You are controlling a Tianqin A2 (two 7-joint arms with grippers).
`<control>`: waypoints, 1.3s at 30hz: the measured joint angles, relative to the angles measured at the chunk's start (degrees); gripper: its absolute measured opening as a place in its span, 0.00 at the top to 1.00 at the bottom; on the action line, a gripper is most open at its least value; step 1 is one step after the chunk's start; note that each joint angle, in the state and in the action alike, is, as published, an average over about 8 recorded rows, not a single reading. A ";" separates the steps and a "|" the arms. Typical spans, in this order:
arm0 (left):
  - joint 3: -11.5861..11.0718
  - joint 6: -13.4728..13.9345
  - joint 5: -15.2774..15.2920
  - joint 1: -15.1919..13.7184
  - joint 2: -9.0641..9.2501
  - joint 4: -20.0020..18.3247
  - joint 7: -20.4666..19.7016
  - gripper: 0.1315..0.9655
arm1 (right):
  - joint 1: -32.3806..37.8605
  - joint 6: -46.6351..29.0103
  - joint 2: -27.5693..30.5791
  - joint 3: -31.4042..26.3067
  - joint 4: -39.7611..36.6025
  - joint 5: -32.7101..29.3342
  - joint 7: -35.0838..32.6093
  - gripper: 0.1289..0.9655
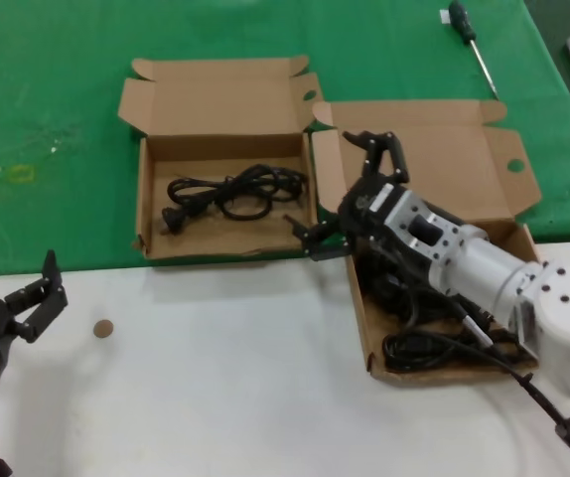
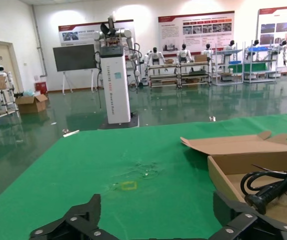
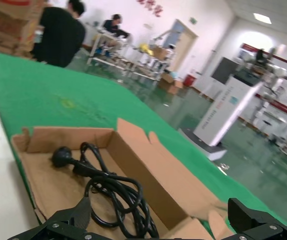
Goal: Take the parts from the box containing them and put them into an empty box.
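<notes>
The larger brown box (image 1: 484,164) stands at the right with its tall lid open. Black power cords (image 1: 434,348) lie in it, mostly hidden under my right arm. My right gripper (image 1: 350,194) hangs open and empty over that box's left wall, next to the smaller box (image 1: 156,243). One coiled black cord with a plug (image 1: 230,189) lies in the smaller box. The right wrist view shows this cord (image 3: 108,185) just beyond the open right gripper (image 3: 161,220). My left gripper (image 1: 37,298) is parked open over the white table at the near left; it (image 2: 158,212) faces the green cloth.
A green cloth (image 1: 57,119) covers the far half of the table and white surface (image 1: 225,388) the near half. A screwdriver (image 1: 469,30) lies at the back right. A small brown disc (image 1: 103,328) sits on the white part near the left gripper.
</notes>
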 joint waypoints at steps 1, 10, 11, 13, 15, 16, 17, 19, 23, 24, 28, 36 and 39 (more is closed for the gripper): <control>0.00 0.00 0.00 0.00 0.00 0.00 0.00 0.32 | -0.76 0.62 -0.01 0.34 0.58 0.26 0.47 0.00; 0.00 0.00 0.00 0.00 0.00 0.00 0.00 0.18 | -7.49 6.22 -0.14 3.41 5.69 2.57 4.72 0.00; 0.00 0.00 0.00 0.00 0.00 0.00 0.00 0.17 | -8.24 6.85 -0.15 3.75 6.26 2.83 5.19 0.00; 0.00 0.00 0.00 0.00 0.00 0.00 0.00 0.13 | -9.73 8.08 -0.18 4.43 7.39 3.34 6.13 0.00; 0.00 0.00 0.00 0.00 0.00 0.00 0.00 0.10 | -11.19 9.31 -0.20 5.09 8.51 3.85 7.06 0.00; 0.00 0.00 0.00 0.00 0.00 0.00 0.00 0.08 | -11.94 9.94 -0.22 5.44 9.09 4.10 7.53 0.00; 0.00 0.00 0.00 0.00 0.00 0.00 0.00 0.07 | -12.70 10.56 -0.23 5.78 9.67 4.36 8.01 0.00; 0.00 0.00 0.00 0.00 0.00 0.00 0.01 0.05 | -14.21 11.80 -0.26 6.47 10.82 4.87 8.94 0.00; 0.00 0.00 0.00 0.00 0.00 0.00 0.01 0.02 | -17.21 14.28 -0.31 7.84 13.10 5.90 10.82 0.00; 0.00 0.00 0.00 0.00 0.00 0.00 0.02 0.02 | -17.94 14.88 -0.32 8.17 13.65 6.15 11.27 0.00; 0.00 0.00 -0.01 0.00 0.00 0.00 0.03 0.00 | -20.92 17.36 -0.38 9.53 15.91 7.17 13.16 0.00; 0.00 0.00 -0.01 0.00 0.00 0.00 0.03 0.00 | -26.19 21.73 -0.47 11.92 19.91 8.98 16.48 0.00; 0.00 0.00 -0.01 0.00 0.00 0.00 0.02 0.00 | -26.98 22.39 -0.49 12.29 20.52 9.25 16.98 0.00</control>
